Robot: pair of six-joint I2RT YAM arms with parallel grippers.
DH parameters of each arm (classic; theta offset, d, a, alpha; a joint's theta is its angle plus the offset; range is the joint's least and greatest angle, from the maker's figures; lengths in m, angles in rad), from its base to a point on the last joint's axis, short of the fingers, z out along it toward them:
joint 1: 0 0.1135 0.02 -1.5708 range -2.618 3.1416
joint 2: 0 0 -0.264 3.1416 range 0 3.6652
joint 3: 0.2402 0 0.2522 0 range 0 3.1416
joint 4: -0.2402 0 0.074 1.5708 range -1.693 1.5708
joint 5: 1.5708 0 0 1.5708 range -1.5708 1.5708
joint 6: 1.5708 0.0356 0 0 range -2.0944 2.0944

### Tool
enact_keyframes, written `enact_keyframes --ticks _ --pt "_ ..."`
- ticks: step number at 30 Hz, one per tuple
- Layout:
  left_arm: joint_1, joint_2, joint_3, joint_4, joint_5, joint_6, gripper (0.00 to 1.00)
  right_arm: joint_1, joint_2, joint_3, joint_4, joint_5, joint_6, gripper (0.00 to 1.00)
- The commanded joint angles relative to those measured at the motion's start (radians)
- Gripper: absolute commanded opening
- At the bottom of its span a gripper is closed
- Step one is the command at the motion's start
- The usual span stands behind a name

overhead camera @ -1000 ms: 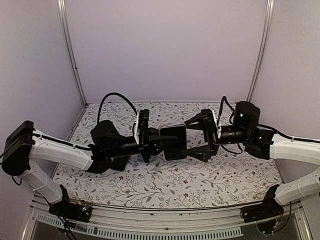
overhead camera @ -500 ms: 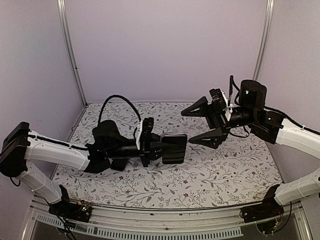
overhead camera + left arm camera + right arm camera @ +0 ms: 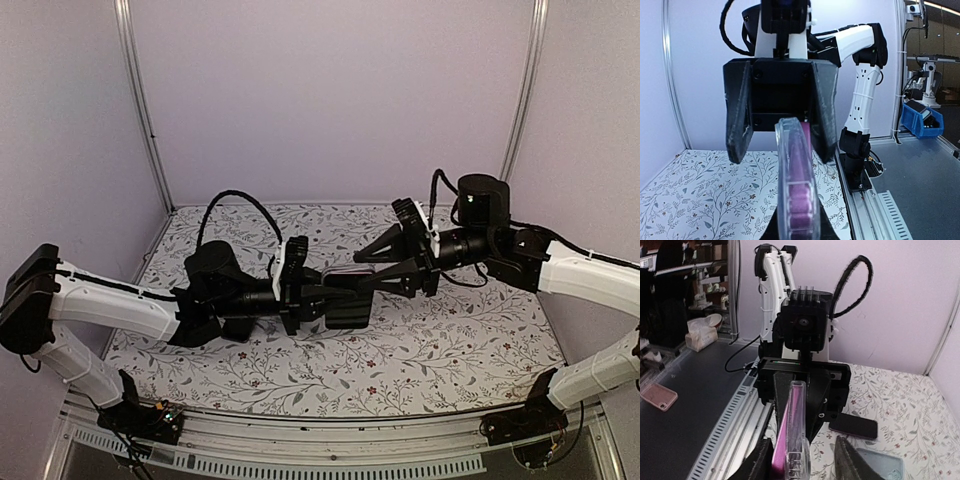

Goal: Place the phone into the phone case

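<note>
A purple phone [image 3: 801,200] sits partly inside a clear phone case [image 3: 785,165], held edge-up in the air over the table. In the right wrist view the phone [image 3: 786,440] leans out of the case [image 3: 801,450] at its near end. My left gripper [image 3: 322,298] is shut on one end of the cased phone [image 3: 350,300]; its dark fingers [image 3: 771,231] show at the bottom of the left wrist view. My right gripper [image 3: 362,275] straddles the other end, its fingers [image 3: 760,462] narrowed but with a gap left on one side.
A second dark phone [image 3: 854,426] lies flat on the flowered table [image 3: 440,350], beside a pale blue case [image 3: 880,466]. The metal rail [image 3: 330,445] runs along the near edge. Purple walls close in the back and sides.
My right arm lifted away up and to the right, then came back down over the phone's far end with its jaws much narrower. The left arm dipped slightly, still gripping.
</note>
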Motion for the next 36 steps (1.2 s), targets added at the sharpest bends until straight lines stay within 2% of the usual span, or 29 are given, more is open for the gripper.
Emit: enact_keyframes --ticks 1,2,3,11,12,13,14,15,19,20,22,24,27,28,29,30,32,33,34,35,36 --pt "-0.017 -0.027 0.034 0.077 0.007 0.010 0.00 0.003 -0.006 -0.024 -0.008 0.001 0.004 0.29" --pt "-0.017 -0.027 0.034 0.077 0.007 0.010 0.00 0.003 -0.004 -0.022 -0.010 -0.008 0.004 0.09" --pt "-0.018 -0.026 0.035 0.077 0.006 0.009 0.00 0.003 -0.003 -0.022 -0.012 -0.009 0.003 0.00" --pt "-0.019 -0.019 0.035 0.077 0.000 0.004 0.00 0.002 -0.012 -0.019 -0.009 0.006 0.003 0.02" --pt "-0.019 -0.020 0.034 0.079 -0.002 0.004 0.00 0.003 -0.018 -0.022 -0.004 0.028 0.004 0.31" --pt "-0.019 -0.023 0.033 0.081 -0.003 0.003 0.00 0.002 -0.023 -0.027 -0.002 0.049 0.008 0.67" --pt "-0.019 -0.025 0.031 0.084 -0.005 0.004 0.00 0.002 -0.030 -0.036 0.004 0.067 0.015 0.95" --pt "-0.019 -0.027 0.031 0.085 -0.008 0.004 0.00 0.003 -0.037 -0.048 0.015 0.085 0.017 0.98" --pt "-0.019 -0.037 0.028 0.089 -0.008 0.007 0.00 0.003 -0.070 -0.112 0.054 0.099 0.029 0.99" --pt "-0.019 -0.039 0.027 0.093 -0.006 0.005 0.00 0.002 -0.068 -0.123 0.054 0.101 0.030 0.97" --pt "-0.019 -0.042 0.027 0.093 -0.004 0.003 0.00 0.001 -0.056 -0.131 0.052 0.096 0.033 0.87" --pt "-0.019 -0.044 0.026 0.094 -0.005 0.001 0.00 0.001 -0.038 -0.130 0.053 0.078 0.041 0.67" --pt "-0.019 -0.049 0.019 0.107 -0.012 -0.004 0.00 0.001 -0.015 -0.128 0.054 0.064 0.048 0.50" --pt "-0.019 -0.051 0.016 0.116 -0.017 -0.007 0.00 0.001 -0.009 -0.128 0.052 0.063 0.050 0.36" --pt "-0.019 -0.054 0.015 0.121 -0.019 -0.010 0.00 0.001 -0.003 -0.128 0.050 0.063 0.050 0.13" --pt "-0.020 -0.056 0.015 0.124 -0.021 -0.012 0.00 0.001 0.001 -0.129 0.048 0.063 0.048 0.01" --pt "-0.020 -0.057 0.016 0.127 -0.031 -0.019 0.00 0.001 0.002 -0.133 0.048 0.054 0.044 0.00" --pt "-0.022 -0.057 0.017 0.130 -0.037 -0.025 0.00 0.001 0.003 -0.134 0.050 0.060 0.042 0.04" --pt "-0.022 -0.058 0.017 0.134 -0.045 -0.030 0.00 0.001 0.003 -0.134 0.053 0.074 0.046 0.41" --pt "-0.022 -0.058 0.016 0.143 -0.051 -0.037 0.00 0.001 0.006 -0.137 0.054 0.096 0.061 0.84" --pt "-0.022 -0.060 0.015 0.152 -0.059 -0.046 0.00 0.001 0.007 -0.143 0.060 0.109 0.078 0.97"
